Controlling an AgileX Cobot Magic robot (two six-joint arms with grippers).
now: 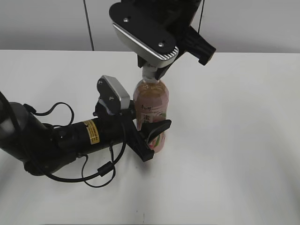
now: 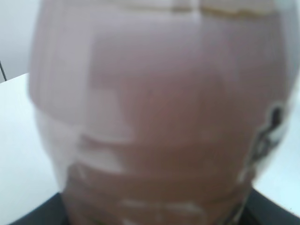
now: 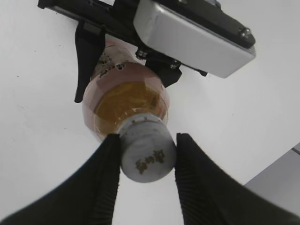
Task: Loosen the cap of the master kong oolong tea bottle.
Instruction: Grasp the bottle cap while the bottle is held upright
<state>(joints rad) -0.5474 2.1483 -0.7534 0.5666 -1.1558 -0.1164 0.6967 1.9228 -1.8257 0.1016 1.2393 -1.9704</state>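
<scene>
The master kong oolong tea bottle (image 1: 152, 101) stands upright on the white table, holding amber-pink tea behind a pink label. My left gripper (image 1: 157, 138) is shut on its lower body from the left. The bottle fills the left wrist view (image 2: 159, 117) as a blur. My right gripper (image 1: 151, 69) comes down from above. In the right wrist view its two black ribbed fingers (image 3: 146, 150) press both sides of the white cap (image 3: 147, 154). The cap (image 1: 149, 72) is mostly hidden under the right gripper in the exterior view. The left gripper (image 3: 124, 70) also shows there, around the bottle (image 3: 126, 101).
The white table (image 1: 234, 140) stretches around the bottle. The left arm and its looping black cable (image 1: 93, 173) lie across the table's left front. A grey wall stands behind the table's far edge.
</scene>
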